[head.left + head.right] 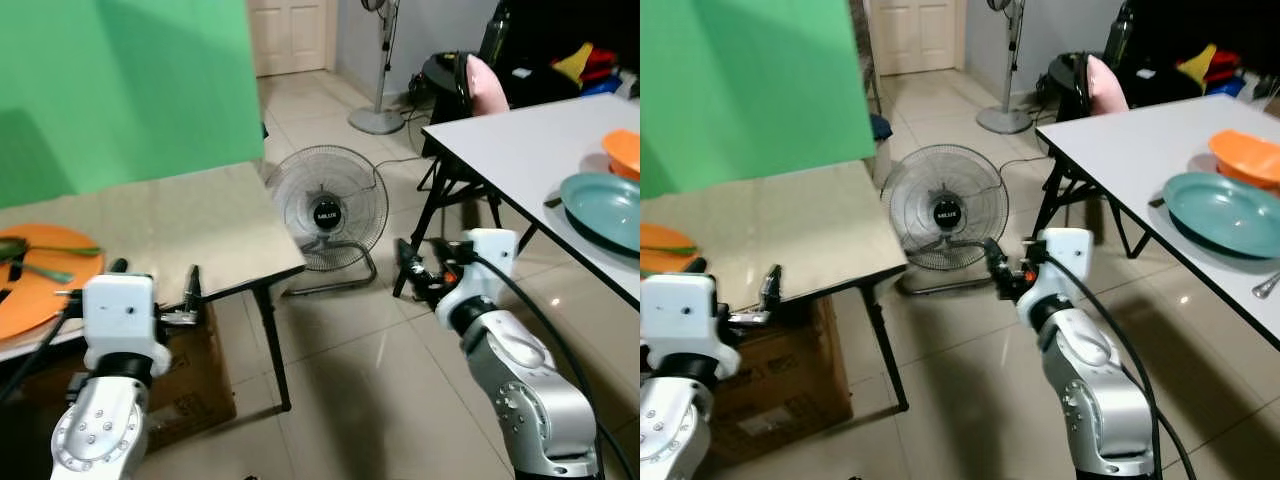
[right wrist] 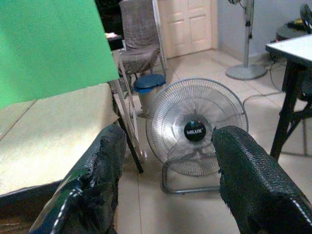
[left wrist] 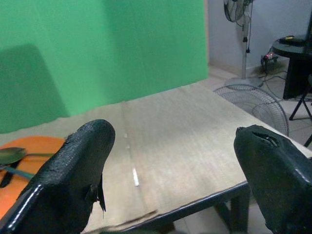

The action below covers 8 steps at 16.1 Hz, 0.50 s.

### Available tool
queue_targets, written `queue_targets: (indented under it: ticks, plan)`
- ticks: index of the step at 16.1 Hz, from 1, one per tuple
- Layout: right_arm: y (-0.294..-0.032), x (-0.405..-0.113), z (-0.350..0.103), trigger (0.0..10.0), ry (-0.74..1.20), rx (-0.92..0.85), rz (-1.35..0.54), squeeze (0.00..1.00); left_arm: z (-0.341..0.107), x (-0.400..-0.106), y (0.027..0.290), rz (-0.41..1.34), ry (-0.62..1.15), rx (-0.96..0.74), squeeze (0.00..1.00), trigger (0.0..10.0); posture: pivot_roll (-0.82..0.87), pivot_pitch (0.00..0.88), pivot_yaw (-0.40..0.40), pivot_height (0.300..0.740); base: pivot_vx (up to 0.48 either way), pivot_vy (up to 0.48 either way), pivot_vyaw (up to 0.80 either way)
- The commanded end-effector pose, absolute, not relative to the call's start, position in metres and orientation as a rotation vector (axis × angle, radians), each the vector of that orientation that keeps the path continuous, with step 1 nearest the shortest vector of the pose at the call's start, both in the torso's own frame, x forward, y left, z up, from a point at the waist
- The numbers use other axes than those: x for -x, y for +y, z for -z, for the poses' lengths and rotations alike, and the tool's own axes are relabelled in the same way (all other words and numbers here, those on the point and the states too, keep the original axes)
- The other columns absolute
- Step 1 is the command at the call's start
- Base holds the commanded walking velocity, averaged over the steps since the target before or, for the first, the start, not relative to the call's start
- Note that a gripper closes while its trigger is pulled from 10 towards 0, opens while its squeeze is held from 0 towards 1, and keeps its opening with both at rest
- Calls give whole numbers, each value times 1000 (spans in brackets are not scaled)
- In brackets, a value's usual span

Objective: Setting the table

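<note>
The robot is standing between two tables with both arms raised and nothing in either grip. The left gripper (image 3: pixel 170 170) is hovering at the near edge of the wooden table (image 1: pixel 190 225), fingers spread apart; the right gripper (image 2: pixel 168 175), fingers likewise released, is pointing over the tiled floor toward the floor fan (image 1: pixel 326 212). The tableware is lying well apart: an orange plate (image 1: pixel 40 290) carrying what appears to be a dark spoon (image 3: pixel 12 155) at far left, and a teal plate (image 1: pixel 605 208) beside an orange bowl (image 1: pixel 622 150) on the white table (image 1: pixel 520 140) at right. Risks: the right arm could be clipping the fan or its cable while turning, and a reach for either plate could be pushing it off its table edge.
</note>
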State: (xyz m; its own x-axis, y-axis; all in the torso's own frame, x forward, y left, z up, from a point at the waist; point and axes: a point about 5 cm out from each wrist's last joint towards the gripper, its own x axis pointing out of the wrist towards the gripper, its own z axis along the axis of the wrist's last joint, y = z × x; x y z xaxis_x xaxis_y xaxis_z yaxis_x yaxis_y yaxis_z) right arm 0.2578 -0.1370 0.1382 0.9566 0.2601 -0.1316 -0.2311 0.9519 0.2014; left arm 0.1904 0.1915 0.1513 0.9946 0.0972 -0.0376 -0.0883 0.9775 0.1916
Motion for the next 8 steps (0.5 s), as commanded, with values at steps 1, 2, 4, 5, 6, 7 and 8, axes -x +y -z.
queue_targets:
  ticks: [1,2,4,5,6,7,8]
  plan:
    - [-142,-258,-138,10000,167,-179,-239,0,-154,-191,187,-82,36,-187,0,10000,-83,0,25,740,0,356,0]
    - [-141,-258,-138,10000,169,-181,-244,0,-153,-192,188,-82,37,-187,0,10000,-85,0,30,740,0,360,0]
    - [-140,-258,-138,10000,175,-198,-254,0,-154,-192,187,-78,37,-189,0,10000,-75,0,33,740,0,356,0]
    - [-139,-257,-136,10000,185,-209,-256,0,-155,-191,187,-76,36,-191,0,10000,-69,0,32,740,0,356,0]
    - [-139,-256,-135,10000,192,-213,-257,0,-155,-191,188,-78,35,-191,0,10000,-69,0,32,740,0,356,0]
    - [-137,-256,-135,10000,196,-218,-265,0,-155,-190,189,-84,38,-194,0,10000,-64,0,32,740,0,360,0]
    - [-136,-255,-134,10000,199,-219,-270,0,-155,-189,190,-86,40,-194,0,10000,-64,0,32,740,0,360,0]
